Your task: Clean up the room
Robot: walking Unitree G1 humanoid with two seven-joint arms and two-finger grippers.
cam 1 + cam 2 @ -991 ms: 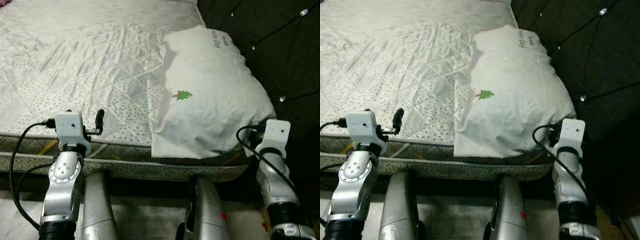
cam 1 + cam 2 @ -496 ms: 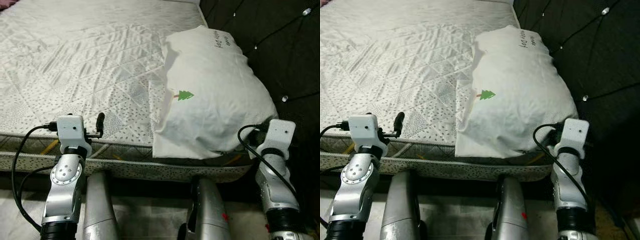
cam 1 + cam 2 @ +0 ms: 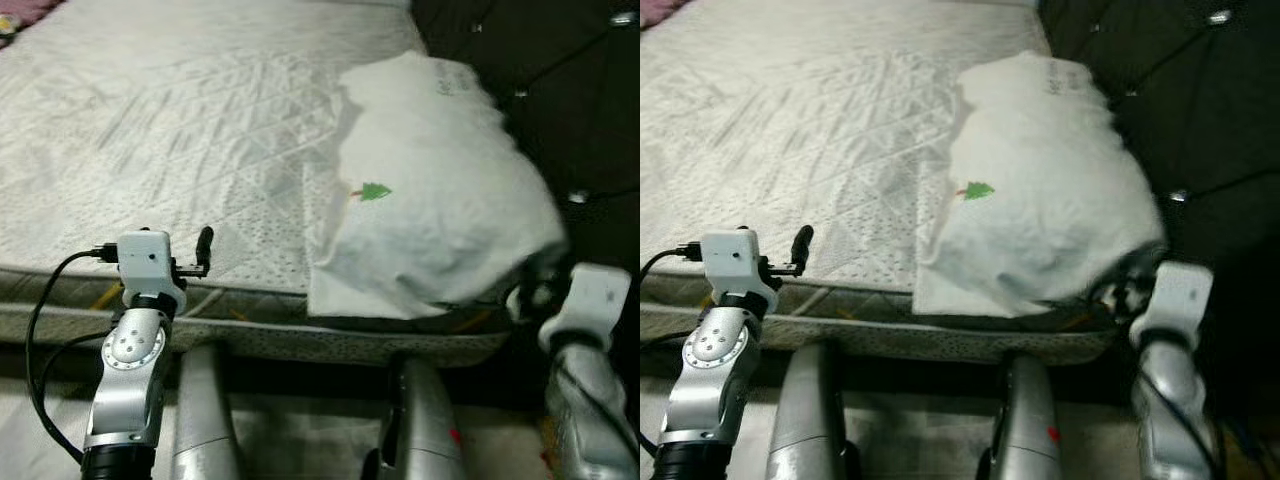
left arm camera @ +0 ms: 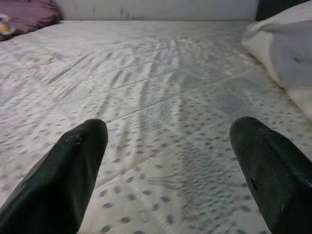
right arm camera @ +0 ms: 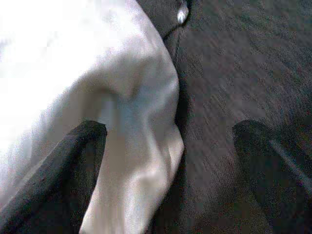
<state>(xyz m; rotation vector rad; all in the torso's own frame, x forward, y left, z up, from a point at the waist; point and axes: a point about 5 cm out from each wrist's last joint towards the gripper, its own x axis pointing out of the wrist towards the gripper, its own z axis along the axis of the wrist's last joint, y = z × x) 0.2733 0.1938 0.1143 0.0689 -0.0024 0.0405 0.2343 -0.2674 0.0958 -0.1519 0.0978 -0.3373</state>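
A white pillow (image 3: 430, 190) with a small green tree mark lies on the right side of the bed, against the dark headboard (image 3: 560, 90), and its near corner overhangs the mattress edge. My right gripper (image 5: 170, 170) is open at that corner: one finger lies against the pillow fabric (image 5: 97, 78), the other against the dark upholstery. My right wrist (image 3: 597, 295) sits low beside the pillow. Over the mattress's front edge my left gripper (image 4: 165, 170) is open and holds nothing. In the head view its finger (image 3: 204, 248) pokes over that edge.
The quilted white mattress (image 3: 180, 130) spreads ahead and to the left. A purple item (image 4: 29, 12) lies at its far corner. The tufted headboard closes off the right side. My two silver legs (image 3: 200, 420) stand against the bed frame below.
My right wrist has slid right and is blurred. The view has shifted slightly. The left arm stays put.
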